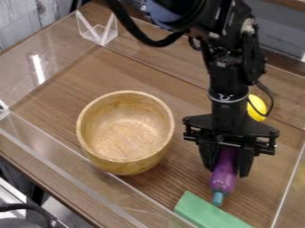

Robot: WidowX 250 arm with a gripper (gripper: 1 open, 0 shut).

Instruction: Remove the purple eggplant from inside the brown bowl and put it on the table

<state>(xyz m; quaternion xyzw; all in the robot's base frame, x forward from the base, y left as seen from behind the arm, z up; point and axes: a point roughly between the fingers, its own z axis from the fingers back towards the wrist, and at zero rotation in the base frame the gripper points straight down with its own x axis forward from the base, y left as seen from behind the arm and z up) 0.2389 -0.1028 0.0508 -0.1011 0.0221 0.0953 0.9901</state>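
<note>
The purple eggplant [222,182] hangs tilted, teal stem tip down, right of the brown bowl [125,131] and low over the table [143,76]. My gripper [229,164] is shut on the eggplant's upper end, its black fingers on either side of it. The bowl stands upright at the table's middle left with nothing inside. The eggplant's tip is just above or touching the wood; I cannot tell which.
A flat green block [220,214] lies at the near edge, right under the eggplant's tip. A yellow lemon [256,106] sits behind the arm at the right. Clear acrylic walls [48,62] edge the table.
</note>
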